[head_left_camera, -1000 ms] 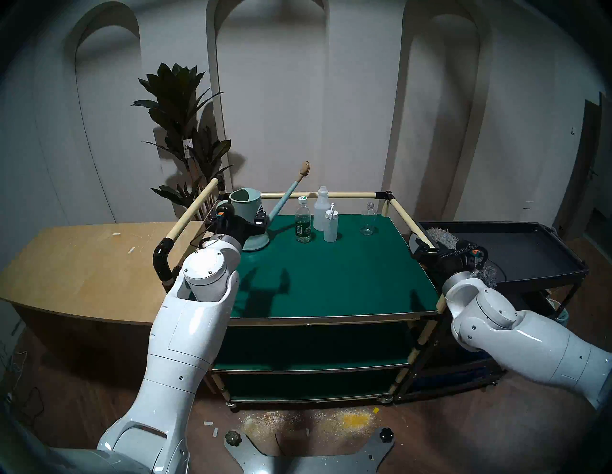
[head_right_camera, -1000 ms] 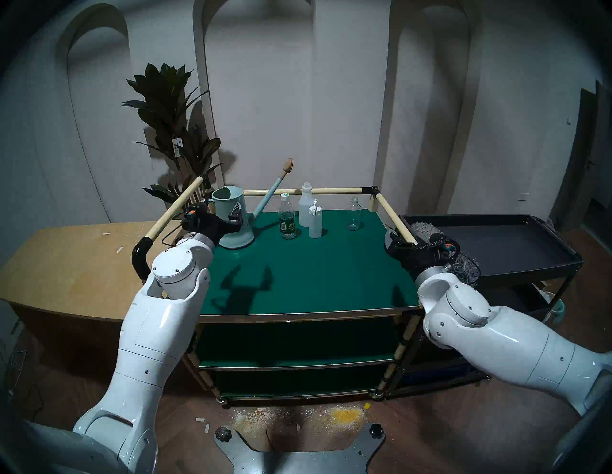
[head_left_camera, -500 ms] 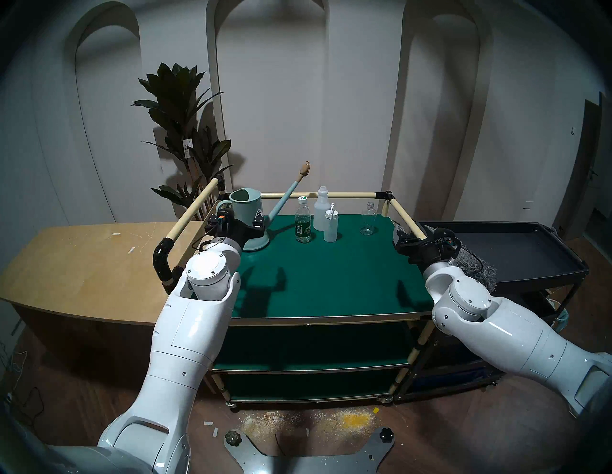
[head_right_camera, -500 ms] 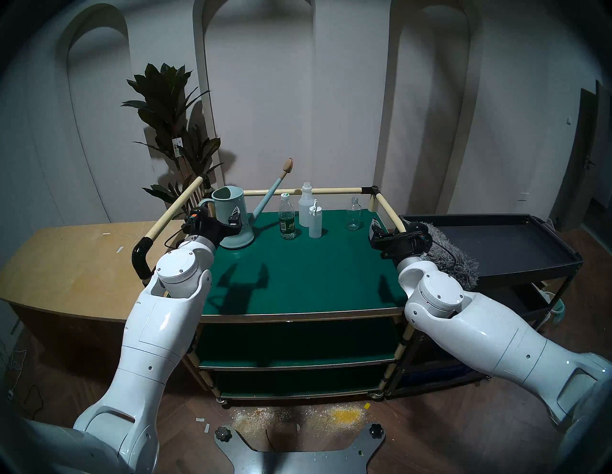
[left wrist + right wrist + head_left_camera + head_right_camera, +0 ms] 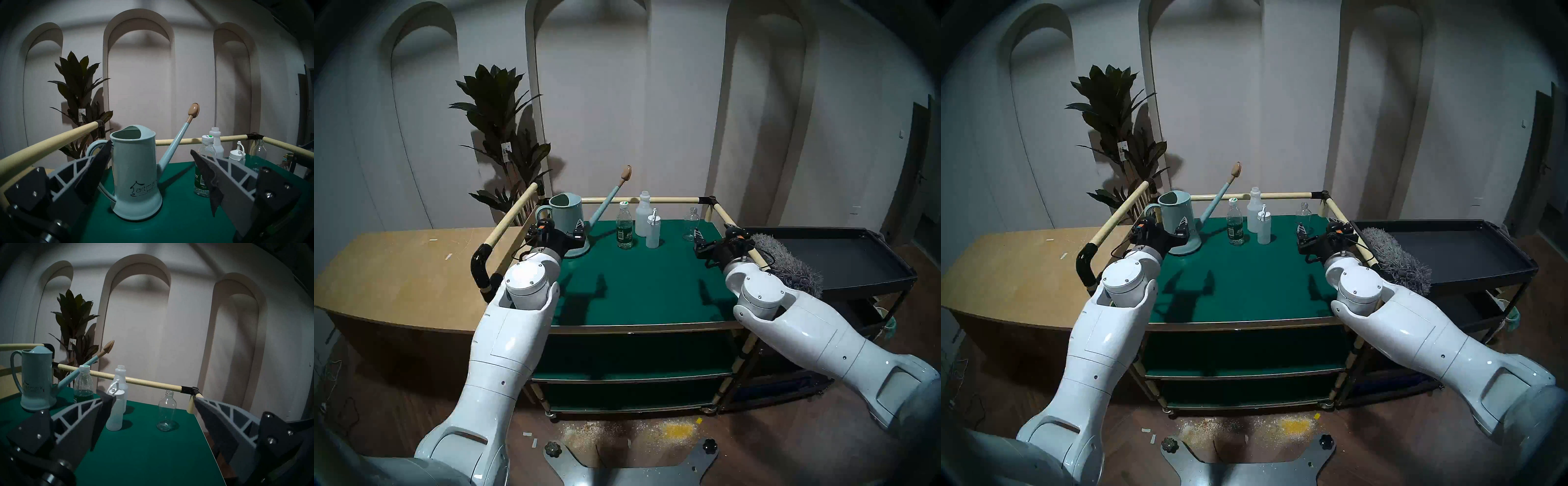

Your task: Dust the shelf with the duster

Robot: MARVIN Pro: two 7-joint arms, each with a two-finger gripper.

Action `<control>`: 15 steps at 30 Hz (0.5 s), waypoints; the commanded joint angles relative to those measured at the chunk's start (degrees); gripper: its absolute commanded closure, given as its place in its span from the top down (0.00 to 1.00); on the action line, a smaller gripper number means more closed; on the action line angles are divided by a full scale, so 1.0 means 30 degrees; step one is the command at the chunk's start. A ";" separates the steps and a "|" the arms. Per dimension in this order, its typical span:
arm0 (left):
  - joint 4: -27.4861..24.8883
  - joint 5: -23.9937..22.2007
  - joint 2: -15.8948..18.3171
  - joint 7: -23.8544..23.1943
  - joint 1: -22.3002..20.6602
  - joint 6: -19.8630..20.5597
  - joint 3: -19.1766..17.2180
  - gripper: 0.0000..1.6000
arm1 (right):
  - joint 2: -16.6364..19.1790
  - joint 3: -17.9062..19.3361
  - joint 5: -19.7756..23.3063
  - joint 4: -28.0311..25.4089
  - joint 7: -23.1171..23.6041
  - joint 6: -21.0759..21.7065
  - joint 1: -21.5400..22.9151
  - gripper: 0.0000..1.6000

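The shelf [image 5: 646,281] is a three-tier rack with green boards and cream rails. The grey fluffy duster [image 5: 789,264] lies just beyond the shelf's right rail, on the black tray cart [image 5: 863,261], and nothing holds it. My right gripper [image 5: 714,234] hovers open and empty over the top board's right side, left of the duster; in its wrist view [image 5: 151,398] it faces the bottles. My left gripper [image 5: 559,230] is open at the back left, its fingers flanking a pale blue watering can [image 5: 136,169] without closing on it.
On the top board's back stand a green-labelled bottle [image 5: 624,227], a tall white bottle [image 5: 642,217], a small white dispenser [image 5: 653,230] and a clear glass bottle [image 5: 691,225]. A wooden counter [image 5: 398,271] adjoins on the left, with a plant [image 5: 504,135] behind.
My right arm has swung left, from above the duster on the cart to over the shelf's right side, gripper still open and empty. The left gripper has barely moved.
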 commanded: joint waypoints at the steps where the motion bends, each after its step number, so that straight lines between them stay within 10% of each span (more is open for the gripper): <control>1: -0.0081 -0.0010 0.0009 -0.0118 -0.0391 -0.0440 -0.0041 1.00 | -0.1971 -0.0228 -0.0758 0.1462 -0.0276 -0.0355 0.1955 1.00; 15: 0.0089 0.0064 -0.0068 -0.0315 -0.0432 -0.0759 -0.0135 1.00 | -0.3039 -0.0297 -0.1679 0.3187 -0.0447 -0.1460 0.2391 1.00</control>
